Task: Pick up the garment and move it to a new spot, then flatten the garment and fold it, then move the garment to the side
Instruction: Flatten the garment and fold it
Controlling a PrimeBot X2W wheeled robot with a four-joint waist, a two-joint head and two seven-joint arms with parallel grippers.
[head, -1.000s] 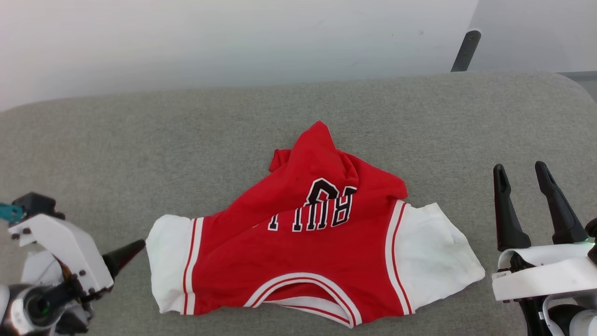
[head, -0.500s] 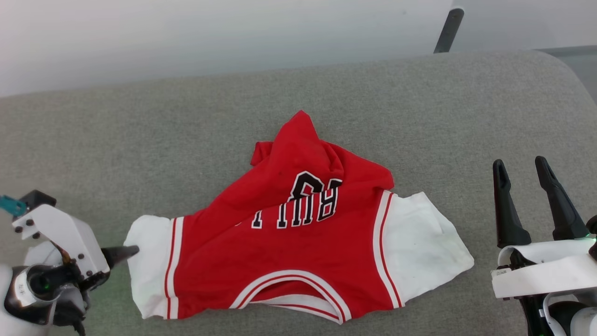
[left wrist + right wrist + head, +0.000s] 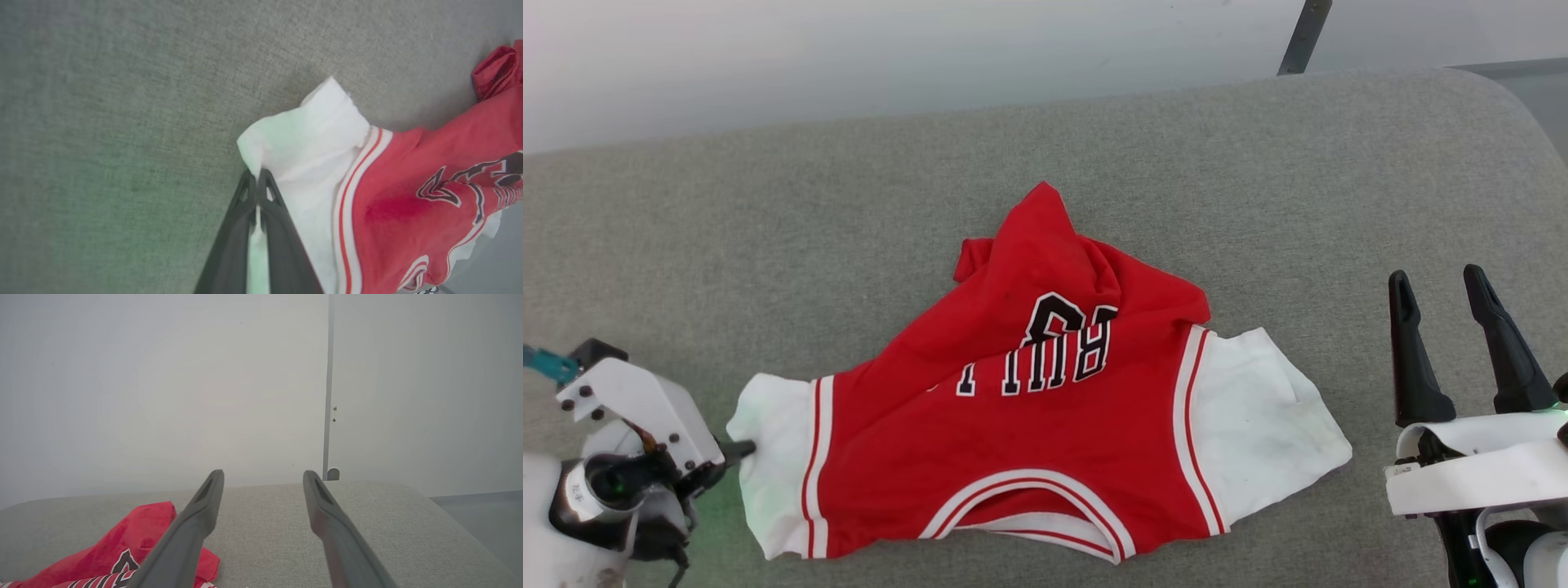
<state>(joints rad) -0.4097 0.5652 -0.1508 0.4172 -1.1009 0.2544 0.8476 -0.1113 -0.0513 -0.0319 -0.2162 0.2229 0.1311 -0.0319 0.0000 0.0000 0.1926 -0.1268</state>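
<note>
The crumpled red garment (image 3: 1013, 457) is lying mid-cushion on nubbly grey upholstery (image 3: 768, 229), and we are now pinching its soft white left sleeve (image 3: 772, 482) with our left gripper (image 3: 742, 447), open a second ago, our right gripper (image 3: 1437, 282) hovering spread wide.

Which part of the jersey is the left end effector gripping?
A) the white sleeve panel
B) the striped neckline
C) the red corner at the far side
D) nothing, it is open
A: in the left wrist view the left end effector is shut on the edge of the jersey's white sleeve panel.
</note>
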